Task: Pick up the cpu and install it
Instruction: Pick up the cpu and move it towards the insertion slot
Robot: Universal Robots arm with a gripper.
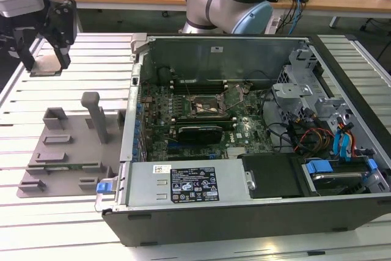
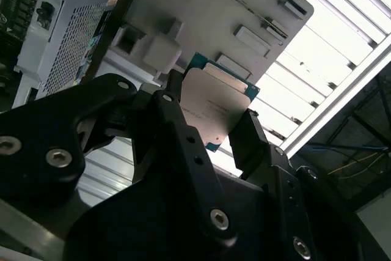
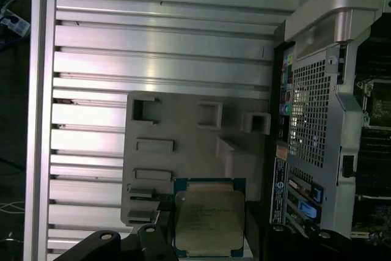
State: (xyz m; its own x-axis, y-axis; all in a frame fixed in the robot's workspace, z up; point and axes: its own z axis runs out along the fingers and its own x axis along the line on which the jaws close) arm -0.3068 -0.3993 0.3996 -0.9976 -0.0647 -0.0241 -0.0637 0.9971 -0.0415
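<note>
The cpu [image 1: 47,64] is a thin square chip with a silver-grey metal top, and my gripper [image 1: 46,60] is shut on it. Gripper and chip hang above the slatted table at the exterior view's far left. In both wrist views the cpu [image 2: 215,103] [image 3: 208,217] sits edge-gripped between the black fingers [image 2: 177,123], its green border showing. The gripper [image 3: 211,242] is above the grey tray fixture [image 3: 183,145]. The black-framed motherboard socket [image 1: 208,107] lies inside the open computer case [image 1: 201,184], well to the exterior view's right of the gripper.
The grey tray fixture [image 1: 67,151] with an upright post [image 1: 95,114] sits on the slatted aluminium table [image 1: 73,206] beside the case. Inside the case are cables, drive bays [image 1: 342,145] and a power supply. The arm's base [image 1: 229,1] stands behind the case.
</note>
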